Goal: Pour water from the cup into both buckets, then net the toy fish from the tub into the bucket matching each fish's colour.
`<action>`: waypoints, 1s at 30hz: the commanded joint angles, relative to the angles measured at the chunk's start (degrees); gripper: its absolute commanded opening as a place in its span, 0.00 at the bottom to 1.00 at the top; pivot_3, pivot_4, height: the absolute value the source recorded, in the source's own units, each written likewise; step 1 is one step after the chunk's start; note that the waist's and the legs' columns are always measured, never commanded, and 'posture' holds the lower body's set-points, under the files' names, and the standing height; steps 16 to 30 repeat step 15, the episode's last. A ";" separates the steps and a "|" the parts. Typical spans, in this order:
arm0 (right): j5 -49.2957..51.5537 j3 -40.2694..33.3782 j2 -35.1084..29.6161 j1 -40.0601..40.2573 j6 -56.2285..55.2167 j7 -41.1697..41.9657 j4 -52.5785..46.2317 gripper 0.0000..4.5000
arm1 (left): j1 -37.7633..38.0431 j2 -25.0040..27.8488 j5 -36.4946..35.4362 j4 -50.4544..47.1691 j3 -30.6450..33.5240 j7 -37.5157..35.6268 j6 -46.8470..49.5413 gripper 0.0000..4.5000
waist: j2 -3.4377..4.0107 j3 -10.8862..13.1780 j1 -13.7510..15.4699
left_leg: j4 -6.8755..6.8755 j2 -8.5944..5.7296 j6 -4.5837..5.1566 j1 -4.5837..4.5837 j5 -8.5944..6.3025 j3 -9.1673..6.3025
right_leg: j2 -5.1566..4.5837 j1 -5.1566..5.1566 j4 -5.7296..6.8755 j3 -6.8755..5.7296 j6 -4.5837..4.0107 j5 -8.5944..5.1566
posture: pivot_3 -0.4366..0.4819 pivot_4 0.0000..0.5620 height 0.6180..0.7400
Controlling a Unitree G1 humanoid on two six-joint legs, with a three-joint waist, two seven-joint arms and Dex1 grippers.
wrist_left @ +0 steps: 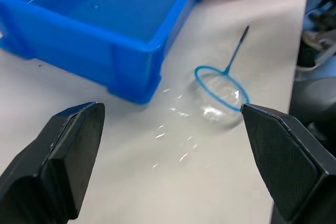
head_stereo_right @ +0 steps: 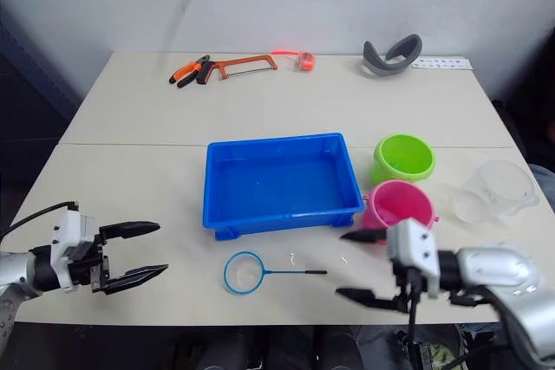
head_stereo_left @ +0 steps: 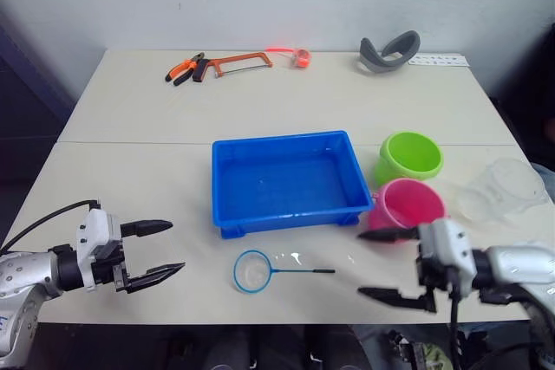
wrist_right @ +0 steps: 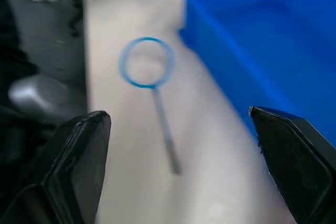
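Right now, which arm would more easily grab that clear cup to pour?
Probably the right: the clear cup sits at the table's right edge, just beyond the open right gripper. The left gripper is across the table.

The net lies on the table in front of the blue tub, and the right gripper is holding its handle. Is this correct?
Not quite. The net does lie before the tub, but the right gripper is open and apart from its handle, as the left eye view shows.

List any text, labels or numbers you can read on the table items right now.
None can be read.
The white flat strip at the table's far right edge carries small dark marks, too small to read.
The bright blue rectangular plastic tub, lime green bucket and bright pink bucket show no label.
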 commanded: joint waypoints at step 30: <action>-2.99 -10.78 -0.16 3.37 -8.21 5.03 8.46 1.00 | -11.13 3.96 2.32 12.38 1.62 -0.09 -5.81 1.00 | 0.01 0.00 0.71 | -0.02 0.03 -0.02 -0.05 -0.01 0.05 | 0.08 0.00 0.14 -0.10 -0.01 -0.01 | 0.48 0.27 1.00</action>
